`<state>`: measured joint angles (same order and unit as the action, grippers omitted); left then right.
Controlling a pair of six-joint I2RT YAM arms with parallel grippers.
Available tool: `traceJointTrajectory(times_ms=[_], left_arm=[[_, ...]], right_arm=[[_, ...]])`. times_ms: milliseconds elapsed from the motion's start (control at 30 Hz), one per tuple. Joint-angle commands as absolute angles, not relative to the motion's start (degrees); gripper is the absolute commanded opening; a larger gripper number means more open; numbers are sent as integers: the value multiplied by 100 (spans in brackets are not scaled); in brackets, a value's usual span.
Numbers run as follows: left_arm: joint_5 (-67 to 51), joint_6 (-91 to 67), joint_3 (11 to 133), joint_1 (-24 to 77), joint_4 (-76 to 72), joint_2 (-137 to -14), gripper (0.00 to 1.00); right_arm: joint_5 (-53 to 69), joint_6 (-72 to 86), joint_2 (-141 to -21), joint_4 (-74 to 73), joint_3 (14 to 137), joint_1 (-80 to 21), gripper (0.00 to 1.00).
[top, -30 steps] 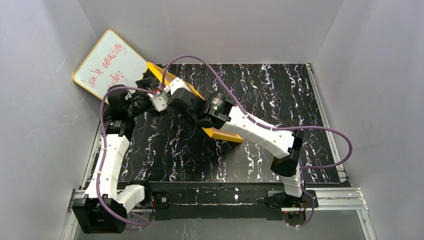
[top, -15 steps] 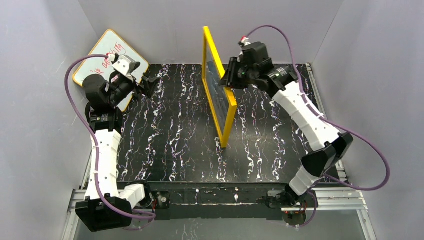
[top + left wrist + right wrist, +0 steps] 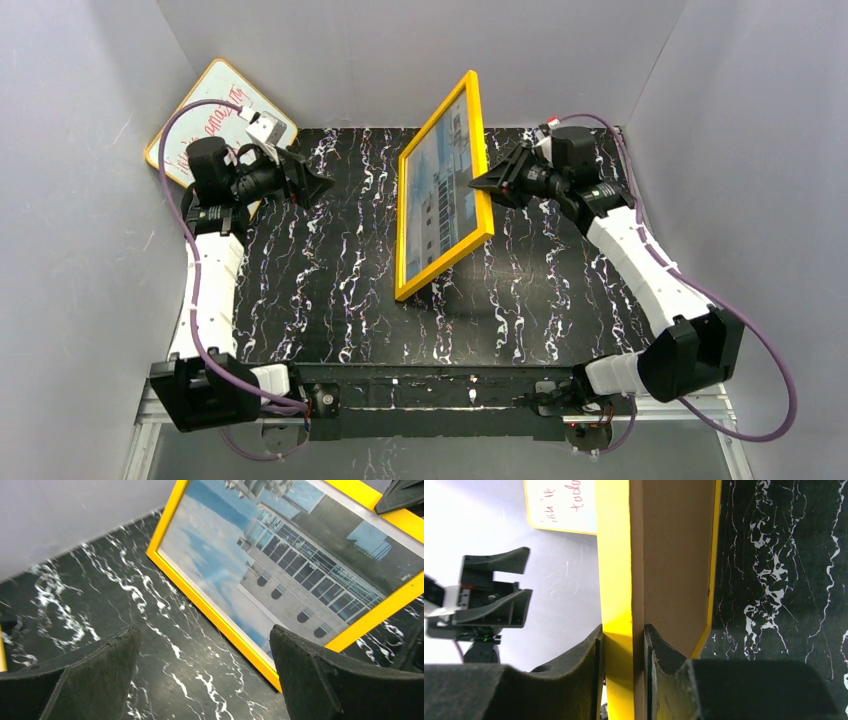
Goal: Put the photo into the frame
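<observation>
The yellow frame (image 3: 484, 233) stands tilted on one long edge in mid-table, its front turned toward the left arm. The photo (image 3: 447, 185), a white building under blue sky, sits inside it behind the glass. My right gripper (image 3: 487, 189) is shut on the frame's right edge. In the right wrist view its pads pinch the yellow rim (image 3: 616, 580) and the brown back (image 3: 674, 555). My left gripper (image 3: 318, 184) hangs open at the back left, apart from the frame. The left wrist view shows the frame (image 3: 210, 615) and photo (image 3: 280, 570) beyond its spread fingers (image 3: 115, 655).
A yellow-rimmed whiteboard (image 3: 205, 115) with red handwriting leans against the back left wall, just behind the left arm. Grey walls close in the black marbled table (image 3: 330, 290) on three sides. The frame's lower corner rests near mid-table.
The right gripper has lifted the frame from the back left, stood it upright, then tipped its front toward the left. The left arm turned its gripper.
</observation>
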<state>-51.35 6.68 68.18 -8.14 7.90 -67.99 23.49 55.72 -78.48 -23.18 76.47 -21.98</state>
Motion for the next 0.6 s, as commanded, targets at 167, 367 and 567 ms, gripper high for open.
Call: traceJointTrajectory(times_ms=[167, 367, 567], left_arm=[[-5576, 1072, 7206, -875, 2093, -7284, 98], [-5227, 905, 7084, -871, 2143, -7365, 98], [-5109, 1446, 7034, -870, 2518, -7387, 98]], right_arm=[[3497, 6923, -6621, -257, 5554, -1696, 1], [3516, 7137, -6294, 316, 4100, -1673, 1], [3419, 6496, -6252, 179, 3300, -1671, 1]])
